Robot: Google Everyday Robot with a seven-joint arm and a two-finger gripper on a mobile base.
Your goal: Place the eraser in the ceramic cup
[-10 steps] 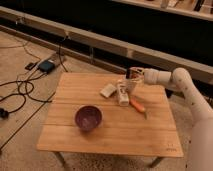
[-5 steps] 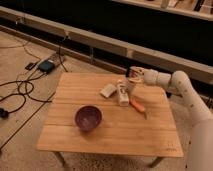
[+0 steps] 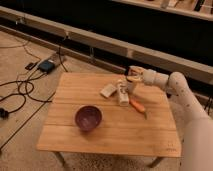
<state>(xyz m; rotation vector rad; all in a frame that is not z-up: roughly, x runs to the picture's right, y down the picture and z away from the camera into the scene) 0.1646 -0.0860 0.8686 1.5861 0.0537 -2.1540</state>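
My gripper (image 3: pixel 133 75) hangs at the end of the white arm, which reaches in from the right over the back of the wooden table (image 3: pixel 115 132). It sits directly above the ceramic cup (image 3: pixel 131 88), a small pale cup standing near the table's back middle, and is very close to its rim. The eraser is hidden; I cannot make out anything at the gripper.
A wide dark purple bowl (image 3: pixel 88 117) stands at front left of the cup. A pale flat block (image 3: pixel 107 91), a whitish bottle-like item (image 3: pixel 121 96) and an orange stick-shaped object (image 3: pixel 137 106) lie around the cup. Cables and a small box (image 3: pixel 46 66) lie on the floor to the left.
The arm has barely moved; the gripper stays over the cup, perhaps slightly lower.
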